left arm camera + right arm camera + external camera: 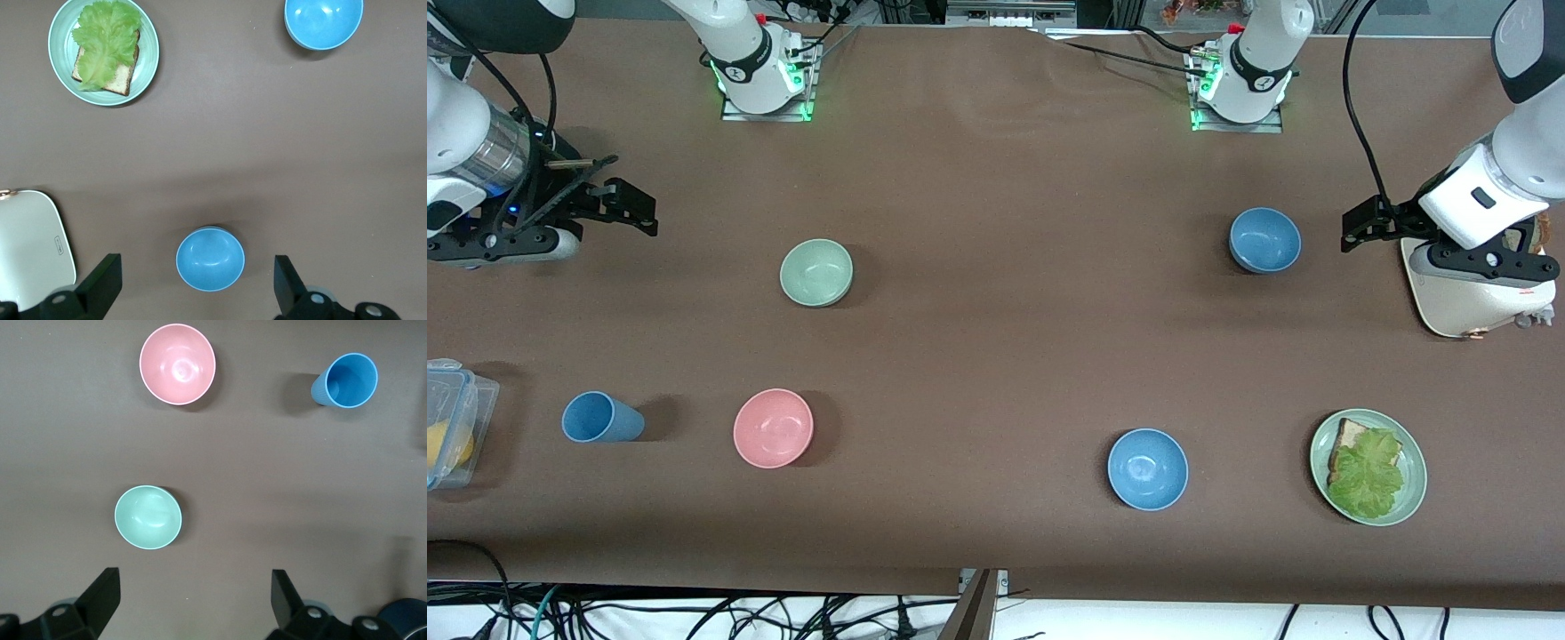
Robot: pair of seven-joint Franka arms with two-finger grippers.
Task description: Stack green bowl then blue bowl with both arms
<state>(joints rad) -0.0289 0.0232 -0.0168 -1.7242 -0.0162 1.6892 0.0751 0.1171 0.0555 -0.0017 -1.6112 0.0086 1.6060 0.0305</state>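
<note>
**Layout of the tabletop**

The green bowl (816, 272) is set toward the right arm's end, with the pink bowl (773, 428) and the cup (601, 418) nearer the front edge. A lidded box (452, 422) is placed at that end's edge. Toward the left arm's end, the blue bowl (1264, 240) is found farther back than the second blue bowl (1147, 468) and the plate (1412, 462), on which bread (1350, 435) is topped by lettuce (1368, 476).

A pink bowl (773, 428) sits near the front camera, a blue cup (601, 418) just beside it toward the right arm's end of the brown desk (996, 356). A clear lidded box (452, 420) stands at that edge. Toward the left arm's end lie a brighter blue bowl (1147, 468), a green plate (1412, 471) with bread (1347, 436) and lettuce (1367, 471), and a white board (1458, 302).
</note>
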